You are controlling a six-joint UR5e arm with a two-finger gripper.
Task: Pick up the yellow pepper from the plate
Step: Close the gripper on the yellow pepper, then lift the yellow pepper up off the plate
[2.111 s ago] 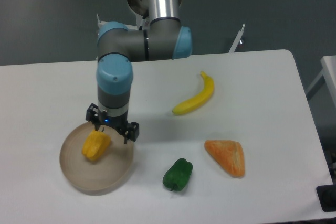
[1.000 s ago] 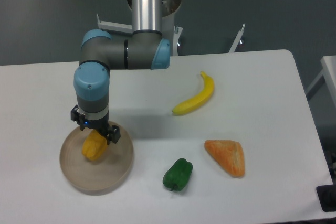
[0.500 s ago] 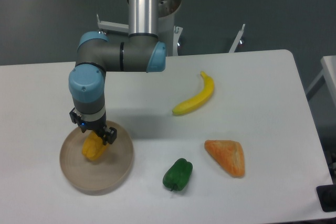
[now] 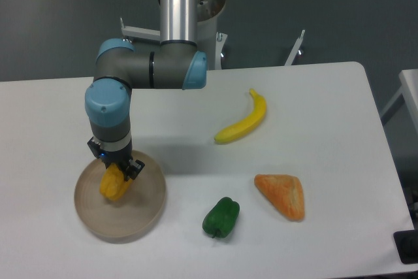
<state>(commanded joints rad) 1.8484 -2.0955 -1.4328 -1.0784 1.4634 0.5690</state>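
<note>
Counts: 1 yellow pepper [image 4: 113, 184]; 1 plate [image 4: 145, 210]; 1 green pepper [image 4: 221, 217]; 1 banana [image 4: 243, 121]; 1 orange wedge [image 4: 281, 195]; 1 arm w/ 1 gripper [image 4: 115, 173]; all on 1 white table [image 4: 59, 112].
Landmark: plate, at table's front-left.
Yellow pepper, place: on plate, left of plate centre, directly under gripper.
Yellow pepper, axis: long axis approx. upright in the view, top end tucked up into gripper; stem hidden, so pointing direction can't be told.
Gripper: pointing down over plate, fingers at either side of yellow pepper's top; looks closed on it, contact partly hidden by wrist.
Green pepper: right of plate, just off its rim.
Orange wedge: further right of plate, beyond green pepper.
Banana: right of & behind plate, well apart.
</note>
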